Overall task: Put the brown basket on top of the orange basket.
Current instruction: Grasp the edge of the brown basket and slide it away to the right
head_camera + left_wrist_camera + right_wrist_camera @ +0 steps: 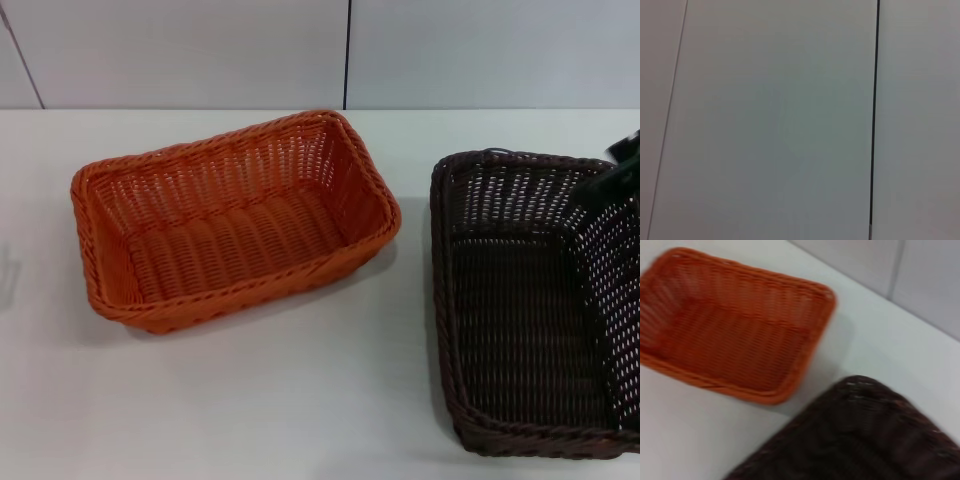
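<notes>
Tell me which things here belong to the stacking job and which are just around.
Job: brown basket, orange basket, right gripper above the brown basket's far right rim.
Just around: white table, wall panels.

brown basket (pixel 530 300) cut off, right pincer (pixel 618 170) mostly cropped

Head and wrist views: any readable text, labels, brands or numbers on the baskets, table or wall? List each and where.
None readable in any view.
Orange basket: plain weave, no label.
Brown basket: plain weave, no tag visible.
Table and wall panels: blank.
Right gripper: only a dark part at the frame edge, no marking legible.
</notes>
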You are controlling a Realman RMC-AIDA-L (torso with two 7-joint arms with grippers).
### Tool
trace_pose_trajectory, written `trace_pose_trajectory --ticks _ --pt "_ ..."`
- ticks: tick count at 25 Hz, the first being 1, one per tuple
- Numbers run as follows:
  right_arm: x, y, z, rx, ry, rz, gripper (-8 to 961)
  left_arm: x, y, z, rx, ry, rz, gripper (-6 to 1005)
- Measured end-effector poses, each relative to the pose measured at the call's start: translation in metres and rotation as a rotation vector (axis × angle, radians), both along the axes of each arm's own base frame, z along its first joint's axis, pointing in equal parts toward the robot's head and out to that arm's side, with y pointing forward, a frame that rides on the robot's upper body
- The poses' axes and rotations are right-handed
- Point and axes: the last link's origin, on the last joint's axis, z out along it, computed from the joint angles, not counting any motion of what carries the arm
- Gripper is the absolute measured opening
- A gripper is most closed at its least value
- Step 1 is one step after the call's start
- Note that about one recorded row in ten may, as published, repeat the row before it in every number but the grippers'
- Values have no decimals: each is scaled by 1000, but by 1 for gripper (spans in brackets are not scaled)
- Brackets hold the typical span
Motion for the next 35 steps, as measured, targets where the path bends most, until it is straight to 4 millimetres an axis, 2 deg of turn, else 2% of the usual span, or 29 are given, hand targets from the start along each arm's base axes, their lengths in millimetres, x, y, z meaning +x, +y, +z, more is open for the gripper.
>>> trace_pose_trajectory --ticks 1,11,17,21,28,35 --pt "-4 -6 -9 -41 -2 7 808 0 -1 0 0 0 2 844" --pt "-21 -37 -40 -306 -69 60 807 -2 0 -2 -8 -17 0 844" --pt "-23 -42 -51 -371 -89 75 807 -1 2 -2 -11 -18 -2 844" --pt "-23 -47 -69 -460 -116 81 807 -1 3 -2 -8 -21 -2 844" --pt "-27 -60 -88 -531 -146 126 806 -2 3 -2 -8 -24 2 844" --pt "-27 -67 -98 -579 -171 136 804 -4 3 -1 -9 -24 13 844"
